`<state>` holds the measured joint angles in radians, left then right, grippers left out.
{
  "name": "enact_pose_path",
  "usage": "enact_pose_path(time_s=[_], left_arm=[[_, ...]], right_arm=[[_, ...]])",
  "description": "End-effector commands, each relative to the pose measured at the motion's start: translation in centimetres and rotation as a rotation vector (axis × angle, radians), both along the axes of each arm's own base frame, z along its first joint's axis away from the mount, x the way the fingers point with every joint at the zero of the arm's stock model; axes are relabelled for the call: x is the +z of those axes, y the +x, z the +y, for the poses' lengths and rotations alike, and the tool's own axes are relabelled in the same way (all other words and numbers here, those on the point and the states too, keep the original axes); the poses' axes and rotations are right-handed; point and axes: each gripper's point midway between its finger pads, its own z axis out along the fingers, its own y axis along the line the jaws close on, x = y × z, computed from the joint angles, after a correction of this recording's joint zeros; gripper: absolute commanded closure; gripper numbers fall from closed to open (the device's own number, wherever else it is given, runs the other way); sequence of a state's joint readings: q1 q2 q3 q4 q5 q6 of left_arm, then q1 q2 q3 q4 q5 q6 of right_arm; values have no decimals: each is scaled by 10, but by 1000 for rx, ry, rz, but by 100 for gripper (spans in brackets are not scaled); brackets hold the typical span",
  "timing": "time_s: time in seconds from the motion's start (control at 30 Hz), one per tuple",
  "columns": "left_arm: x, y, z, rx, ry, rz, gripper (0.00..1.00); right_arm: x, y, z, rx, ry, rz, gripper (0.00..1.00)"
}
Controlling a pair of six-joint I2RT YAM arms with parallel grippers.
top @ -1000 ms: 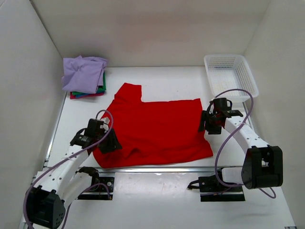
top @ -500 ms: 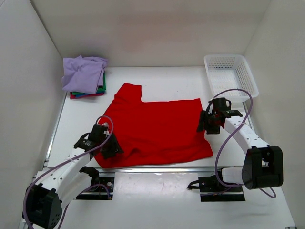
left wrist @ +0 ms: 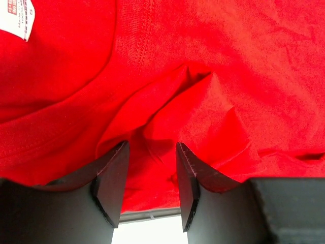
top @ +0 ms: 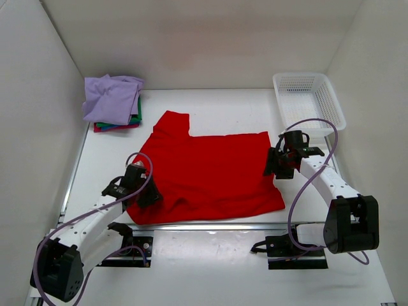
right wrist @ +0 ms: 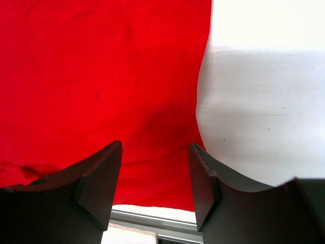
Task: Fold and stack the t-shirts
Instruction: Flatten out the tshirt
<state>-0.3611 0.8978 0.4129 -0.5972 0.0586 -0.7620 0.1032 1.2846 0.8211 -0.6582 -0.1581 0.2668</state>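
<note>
The red t-shirt (top: pixel 210 175) is spread flat on the desk (top: pixel 223 108). L gripper (left wrist: pixel 151 147) is held open at its near-left corner - cloth bunched between jaws. R gripper (right wrist: pixel 155 147) is held open over its right edge - folded t-shirts (top: pixel 111 99) stacked far-left.

White tubular links, bulky black joints: left arm (top: pixel 95 213); right arm (top: pixel 322 178); a thin lilac cable (top: pixel 291 220) loops along each; black base plates (top: pixel 296 253) beneath; left gripper (left wrist: pixel 151 188) and right gripper (right wrist: pixel 155 183) bear dark wedge-shaped fingers (left wrist: pixel 109 178).
</note>
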Motion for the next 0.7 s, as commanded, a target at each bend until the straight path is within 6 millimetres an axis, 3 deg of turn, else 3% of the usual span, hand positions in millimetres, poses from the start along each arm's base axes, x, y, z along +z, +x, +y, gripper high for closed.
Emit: enact_pose_path(time_s=[0.0,0.13,0.2,0.37,0.43,0.5,0.6,0.63,0.67], left_arm=[[-1,9,-1,13,9,-37,48],[-6,6,-3,10,13,-20,47],[-3,11,-6,17,-7,-41,55],[5,24,-6,25,3,-82,100],[18,30,-4,24,8,-101,100],[48,45,-5,32,-15,-181,100],[77,56,-3,31,-32,-241,100],[83,56,-7,15,-45,-249,100],[106,61,-18,-19,-82,-288,100]], right_arm=[[24,18,3,-11,22,-90,48],[22,17,2,-11,22,-79,48],[22,16,5,-1,22,-78,48],[21,16,5,4,21,-79,48],[21,17,3,-4,16,-79,48],[18,12,0,-4,11,-66,48],[19,14,-2,-9,21,-79,48],[19,13,-2,-12,22,-76,48],[16,13,-1,-9,22,-75,48]])
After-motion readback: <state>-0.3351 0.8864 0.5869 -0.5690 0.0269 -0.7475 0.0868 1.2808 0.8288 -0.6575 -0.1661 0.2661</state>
